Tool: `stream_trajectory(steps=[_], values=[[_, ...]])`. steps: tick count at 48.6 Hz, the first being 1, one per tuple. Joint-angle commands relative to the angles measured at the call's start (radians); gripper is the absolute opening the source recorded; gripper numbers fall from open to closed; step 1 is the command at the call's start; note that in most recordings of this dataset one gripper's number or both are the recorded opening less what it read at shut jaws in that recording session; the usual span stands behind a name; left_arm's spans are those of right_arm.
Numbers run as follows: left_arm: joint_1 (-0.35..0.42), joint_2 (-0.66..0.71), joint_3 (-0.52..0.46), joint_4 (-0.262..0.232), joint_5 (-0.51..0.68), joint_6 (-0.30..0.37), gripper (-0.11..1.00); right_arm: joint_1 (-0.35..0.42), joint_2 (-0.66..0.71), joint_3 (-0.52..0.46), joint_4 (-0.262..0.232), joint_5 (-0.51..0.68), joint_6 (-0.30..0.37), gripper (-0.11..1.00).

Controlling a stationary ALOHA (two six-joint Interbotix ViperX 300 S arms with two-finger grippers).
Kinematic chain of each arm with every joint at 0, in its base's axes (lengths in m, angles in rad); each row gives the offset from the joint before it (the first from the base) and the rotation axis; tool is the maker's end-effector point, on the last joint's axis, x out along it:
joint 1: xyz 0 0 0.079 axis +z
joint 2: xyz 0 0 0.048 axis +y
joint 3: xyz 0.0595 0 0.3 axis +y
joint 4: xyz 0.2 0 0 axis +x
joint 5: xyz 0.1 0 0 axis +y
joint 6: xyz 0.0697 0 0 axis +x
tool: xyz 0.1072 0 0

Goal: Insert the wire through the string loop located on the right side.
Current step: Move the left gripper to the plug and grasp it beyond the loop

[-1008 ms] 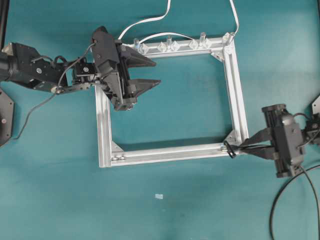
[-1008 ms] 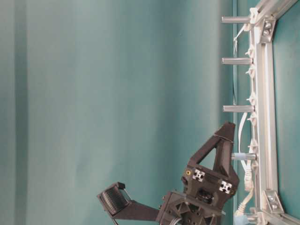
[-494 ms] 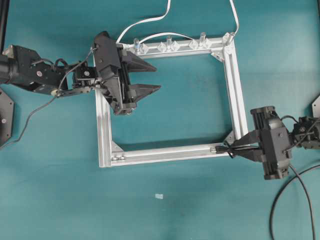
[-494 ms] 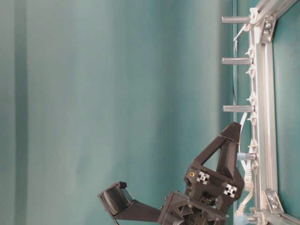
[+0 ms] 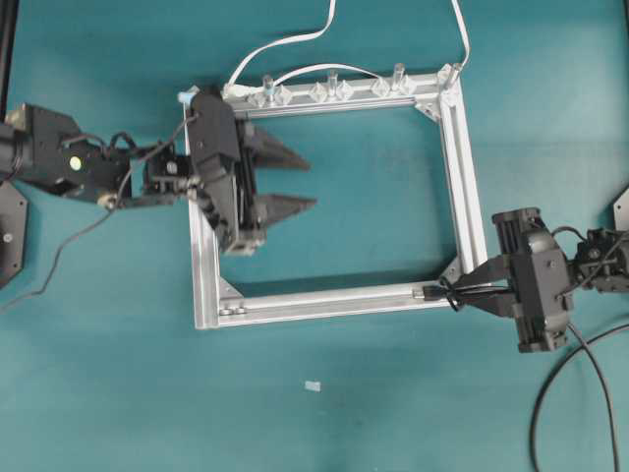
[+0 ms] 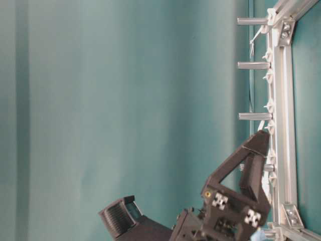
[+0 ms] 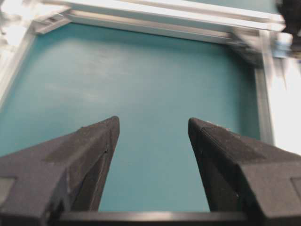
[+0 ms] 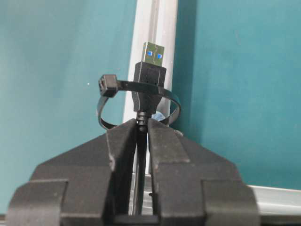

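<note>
The right hand (image 8: 141,134) is clamped on the wire (image 8: 149,77) just behind its plug – already poking through the string loop (image 8: 106,106) at the frame's (image 5: 470,177) lower right corner, pointing leftward along the rail. The left hand (image 5: 295,184), fingers apart, hovers well away – empty.

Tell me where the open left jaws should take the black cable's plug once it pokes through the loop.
Grip the black plastic plug body behind its metal tip, coming from the frame's inner side: that end has passed through the thin black loop, while the right gripper pinches the cable behind.

Frame (image 5: 462,177) bars table; teal interior (image 5: 364,197) free.
</note>
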Motion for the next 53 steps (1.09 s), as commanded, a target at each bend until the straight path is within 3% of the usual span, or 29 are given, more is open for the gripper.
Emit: stream_trajectory(steps=[1,11,23,43,53], values=[[-0.046,-0.038,-0.020,0.000,0.018,-0.046,0.66,-0.002,-0.006,-0.011,-0.003,-0.009,-0.002,0.10],[-0.152,-0.066,-0.021,0.000,0.075,-0.170,0.66,-0.003,-0.006,-0.011,-0.003,-0.009,-0.002,0.10],[-0.247,-0.074,-0.038,0.000,0.094,-0.264,0.66,-0.003,-0.006,-0.009,-0.003,-0.009,-0.002,0.10],[-0.258,-0.020,-0.092,0.000,0.092,-0.270,0.66,-0.002,-0.008,-0.008,-0.003,-0.008,0.000,0.10],[-0.247,0.100,-0.199,0.000,0.092,-0.262,0.66,-0.003,-0.006,-0.009,-0.003,-0.009,0.000,0.10]])
